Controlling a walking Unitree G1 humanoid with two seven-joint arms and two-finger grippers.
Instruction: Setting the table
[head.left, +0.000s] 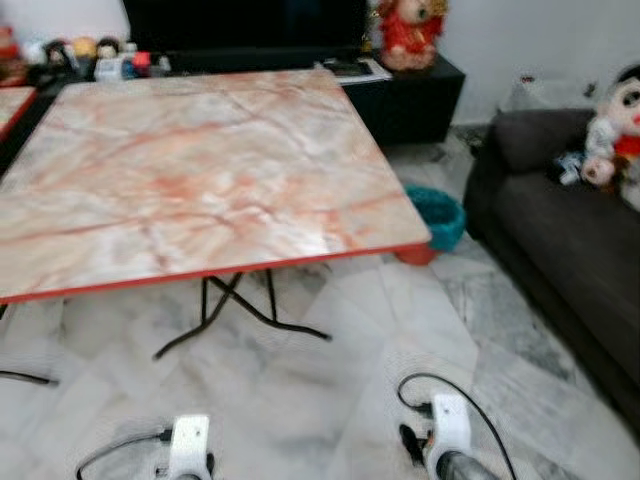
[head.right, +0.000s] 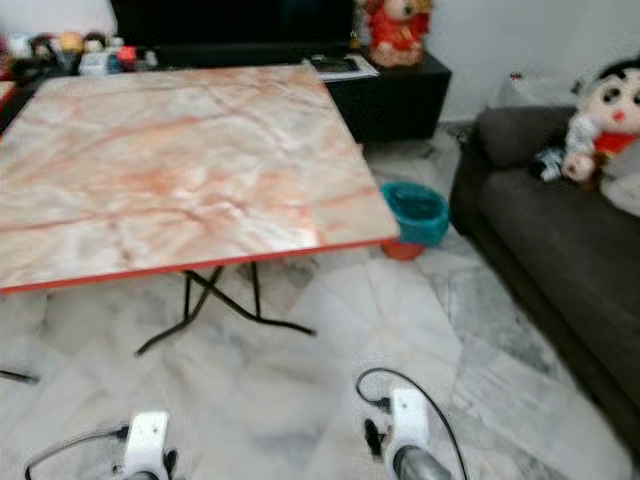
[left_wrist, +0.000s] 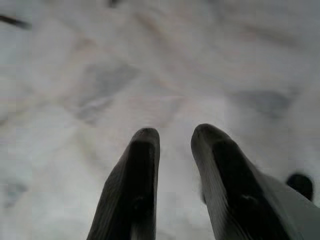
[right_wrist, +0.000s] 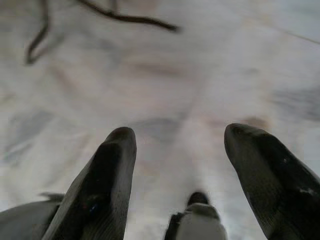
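Note:
A square folding table (head.left: 190, 170) with a pink marble top and a red rim stands before me on black crossed legs (head.left: 235, 305); its top is bare. Both arms hang low at the bottom of the eye views, the left wrist (head.left: 188, 448) and the right wrist (head.left: 448, 430) over the floor. In the left wrist view the left gripper (left_wrist: 175, 137) points at the marble floor with a narrow gap between its fingers, holding nothing. My right gripper (right_wrist: 180, 135) is open wide over the floor, also holding nothing.
A dark sofa (head.left: 570, 230) with plush dolls (head.left: 615, 135) stands at the right. A teal basket (head.left: 438, 215) sits on the floor by the table's right corner. A black TV cabinet (head.left: 410, 95) with small toys lines the far wall. Another table's edge (head.left: 12, 100) shows far left.

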